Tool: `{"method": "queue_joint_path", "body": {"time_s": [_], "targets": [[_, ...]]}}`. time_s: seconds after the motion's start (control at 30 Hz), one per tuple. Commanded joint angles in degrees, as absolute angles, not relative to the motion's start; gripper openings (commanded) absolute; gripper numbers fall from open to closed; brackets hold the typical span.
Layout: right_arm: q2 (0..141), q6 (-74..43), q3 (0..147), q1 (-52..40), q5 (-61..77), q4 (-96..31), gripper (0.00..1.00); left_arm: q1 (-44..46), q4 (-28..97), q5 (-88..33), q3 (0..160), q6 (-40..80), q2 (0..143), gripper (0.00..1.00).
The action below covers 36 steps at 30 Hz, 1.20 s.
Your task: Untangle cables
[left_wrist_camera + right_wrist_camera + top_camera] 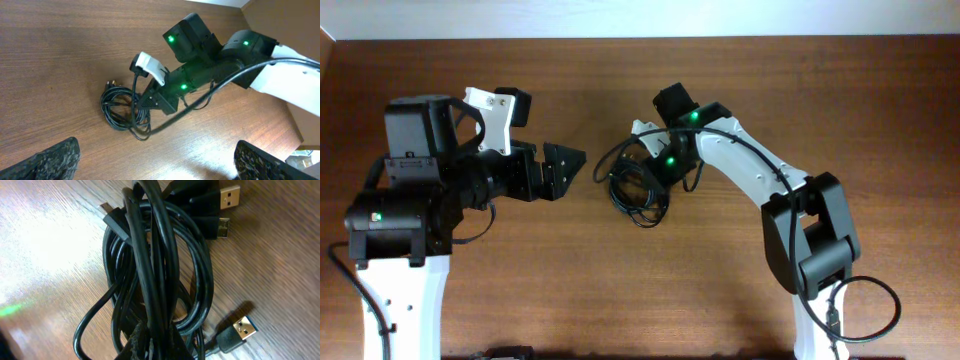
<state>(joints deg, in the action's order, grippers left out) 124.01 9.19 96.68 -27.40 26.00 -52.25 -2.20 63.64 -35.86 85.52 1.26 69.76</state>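
Black textured pads of the right gripper (150,345), nearest its wrist camera at 6 o'clock, are closed on strands drawn up from the coil. The cables (156,255), thin black cord in several loops, form one tangled bundle lying near the centre of the wooden table (620,290). A blue-tongued USB plug (244,327) is at 4 o'clock of the bundle and a silver USB plug (229,197) at 1 o'clock. Overhead, the left gripper (572,165) is at 9 o'clock of the bundle, fingers spread wide, holding nothing and not touching it.

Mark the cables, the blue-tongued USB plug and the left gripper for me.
cables (632,192), overhead view, middle of the coiled bundle.
blue-tongued USB plug (243,326), right wrist view, metal shell.
left gripper (576,168), overhead view, midway between fingertips.
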Motion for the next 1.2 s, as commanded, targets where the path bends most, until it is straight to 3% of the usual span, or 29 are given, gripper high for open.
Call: {"method": "queue_joint_path", "body": {"time_s": [0.0,0.27,0.43,0.53,0.63,0.77,0.97,1.17], "targets": [[121.95,8.36,102.74,-25.82,27.2,-56.14,0.04,-2.02,63.46,-36.67,86.52,-0.67,69.43,0.99],[120.09,8.1,125.84,-25.85,29.12,-76.29,0.04,-2.02,63.55,-36.64,86.5,-3.38,69.43,0.99],[118.19,8.16,138.17,-25.87,38.09,-89.54,0.04,-2.02,62.15,-25.63,86.5,-10.41,69.43,0.99],[116.57,8.14,144.62,-26.28,41.89,-96.77,0.04,-2.0,56.05,-25.78,86.5,-10.41,69.43,0.79],[113.27,8.1,145.64,-28.88,42.28,-97.3,0.04,-2.02,52.64,-30.26,86.52,-10.44,69.43,0.82],[111.57,8.1,145.64,-34.09,43.03,-97.12,0.04,-2.0,51.22,-45.39,86.52,-16.08,69.43,0.87],[111.57,8.12,145.64,-36.73,46.28,-96.31,0.04,-2.0,51.86,-46.35,86.5,-16.36,69.43,0.88],[111.57,8.1,145.64,-33.19,46.15,-95.04,0.04,-2.0,54.08,-49.87,86.5,-21.15,69.41,0.87]]}}
